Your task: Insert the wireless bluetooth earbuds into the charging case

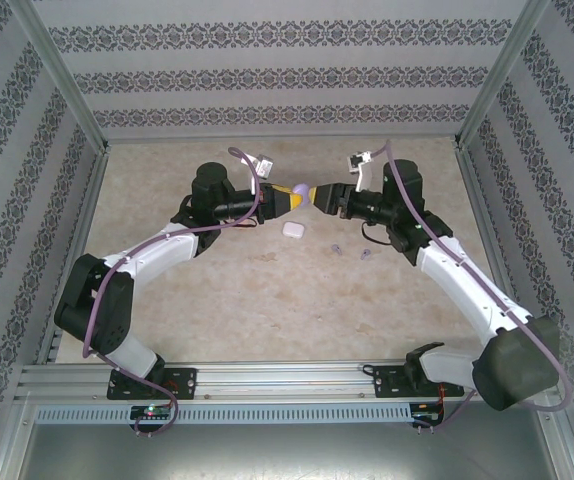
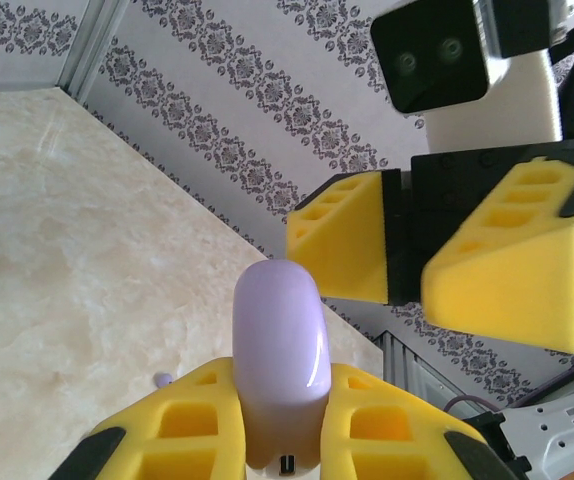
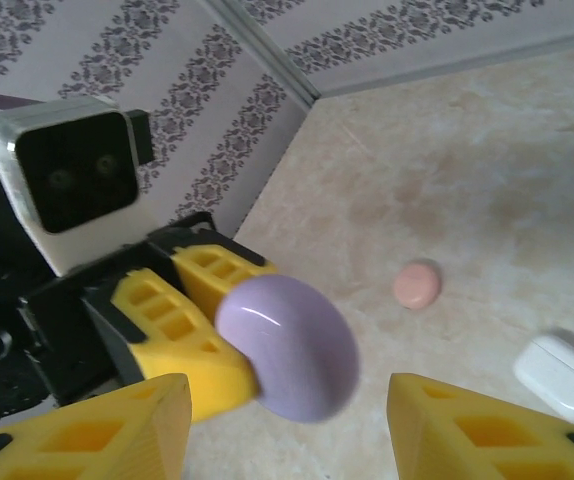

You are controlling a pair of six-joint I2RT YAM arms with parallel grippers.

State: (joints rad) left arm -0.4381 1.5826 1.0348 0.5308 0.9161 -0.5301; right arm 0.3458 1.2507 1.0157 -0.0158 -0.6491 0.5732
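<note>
Holding: left pincer (image 2: 282, 390) is clamped on the pale purple case (image 2: 279, 345), both yellow pads pressed to its sides, and the case is carried up off the surface (image 1: 267, 320).
Case location: in mid-air between the two wrists, at the centre of the top view.
Case long axis: runs straight out of the left pincer toward the right one. The end with the charging port (image 2: 285, 463) sits in the grip and the smooth rounded end is free.
Lid: no seam can be made out, so it looks shut.
Right pincer (image 3: 289, 392): jaws apart and empty. From its own wrist camera one finger stands on each side of the rounded end, near it, with no contact visible.
Key relation: case tip and right pincer face each other head-on along one line. Any close or pull on that tip would be along or across this axis.
Earbuds: two pale purple earbuds (image 1: 335, 247) lie loose on the surface, below the meeting point and toward the right arm, which is the nearer one.
Other items: white case (image 1: 294, 230) lies closed on the surface below the raised case. A pinkish oval (image 3: 417, 285) lies beyond it, too blurred to identify.
Judgement: probably the lid-opening step, with no earbud seated yet.
Risk: the glossy shell may slip or rotate in the foam pads.
</note>
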